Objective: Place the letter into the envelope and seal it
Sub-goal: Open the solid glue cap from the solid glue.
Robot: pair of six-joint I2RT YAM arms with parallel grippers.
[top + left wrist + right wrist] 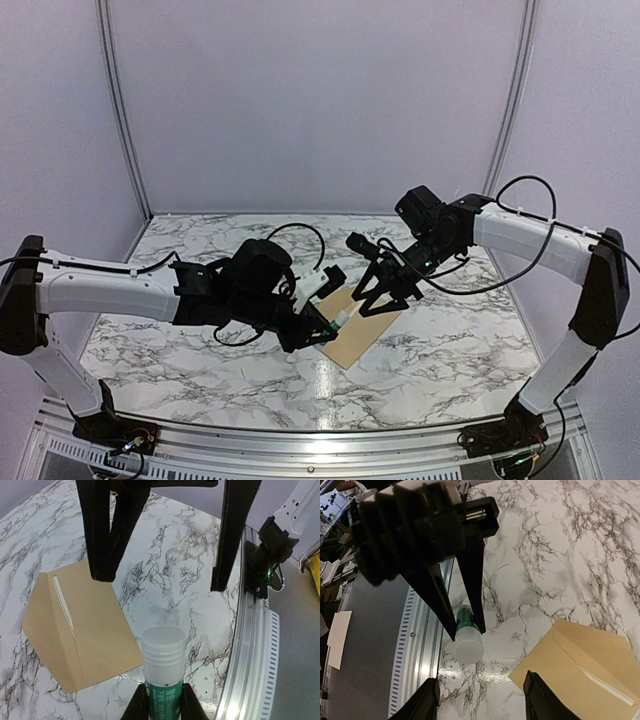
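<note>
From the left wrist, nearest the lens stood a green-bodied glue stick with a frosted white cap (162,666). The left gripper (165,702) was clenched around its green barrel, cap pointing forward. Ahead and to the left of those fingers, the flat tan-brown kraft paper envelope (85,630) lay on the white, grey-veined marble table (180,545). A thin pale strip (62,597) ran along its flap fold; we could not tell what it was. Farther ahead hung the right gripper (161,580), its black fingers spread wide with nothing between them. One finger was over the envelope's edge and the other over bare marble.

From the right wrist, its own fingers framed the bottom edge, apart and unloaded. The envelope lay just to their right, and the capped glue stick in the left gripper sat ahead, between them.

From the top camera, we saw both grippers close together above the envelope near the table's middle. The glue stick's cap showed over the envelope.
</note>
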